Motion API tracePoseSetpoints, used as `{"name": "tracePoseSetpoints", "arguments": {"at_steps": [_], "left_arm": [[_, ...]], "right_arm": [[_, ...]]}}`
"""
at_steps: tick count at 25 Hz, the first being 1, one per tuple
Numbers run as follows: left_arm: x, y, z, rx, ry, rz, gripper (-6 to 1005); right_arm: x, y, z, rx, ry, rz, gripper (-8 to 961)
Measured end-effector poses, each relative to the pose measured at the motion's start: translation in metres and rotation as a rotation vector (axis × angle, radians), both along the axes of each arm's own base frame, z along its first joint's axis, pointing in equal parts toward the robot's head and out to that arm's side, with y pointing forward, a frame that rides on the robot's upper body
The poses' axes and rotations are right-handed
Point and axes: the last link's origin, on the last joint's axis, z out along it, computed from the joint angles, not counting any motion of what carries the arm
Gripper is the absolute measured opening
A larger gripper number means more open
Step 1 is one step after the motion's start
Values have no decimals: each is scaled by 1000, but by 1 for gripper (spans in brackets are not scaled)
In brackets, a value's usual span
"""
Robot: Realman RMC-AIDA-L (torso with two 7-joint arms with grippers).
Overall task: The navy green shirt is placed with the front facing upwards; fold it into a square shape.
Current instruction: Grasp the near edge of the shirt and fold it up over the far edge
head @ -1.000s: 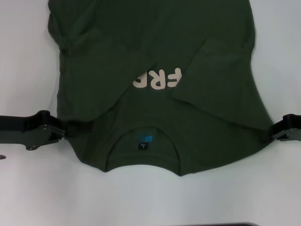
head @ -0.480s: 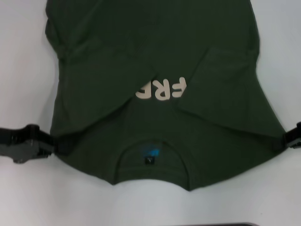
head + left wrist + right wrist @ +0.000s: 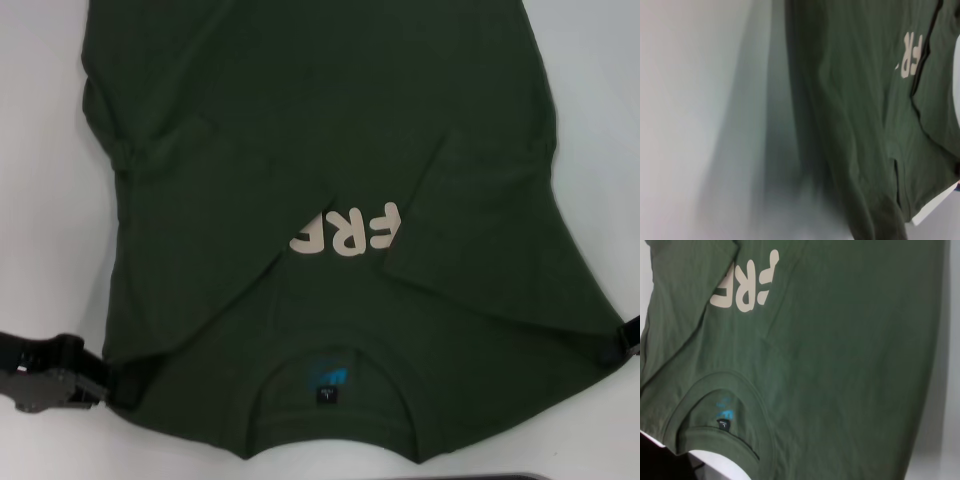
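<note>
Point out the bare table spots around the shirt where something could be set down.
Bare table lies along the navy green shirt on the robot's left, above the left gripper, and along its right edge above the right gripper. A strip by the collar near the robot is also bare. Both shoulder corners are crowded by the grippers.

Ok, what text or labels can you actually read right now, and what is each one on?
"FR": cream lettering on the navy green shirt, upside down in the head view; folded-in sleeves hide the rest.
Blue neck label inside the collar: print too blurred to read.
Small dark tag below it: mark too small to read.
</note>
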Motion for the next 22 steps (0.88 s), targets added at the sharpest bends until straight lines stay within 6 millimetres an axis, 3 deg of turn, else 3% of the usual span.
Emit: {"name": "tracePoseSetpoints", "arguments": {"at_steps": [8, 12, 18, 22], "left_arm": [[-4, -10, 3, -97, 54, -2, 21], [4, -6, 4, -73, 10, -46, 21], [31, 23, 7, -35, -31, -133, 21], [53, 56, 10, 13, -7, -187, 21]], "right_arm": [[0, -7, -3, -40, 8, 7, 52], [-4, -3, -1, -14, 34, 15, 52], [-28, 22, 4, 24, 88, 92, 52], [-51, 48, 5, 34, 87, 164, 52]]}}
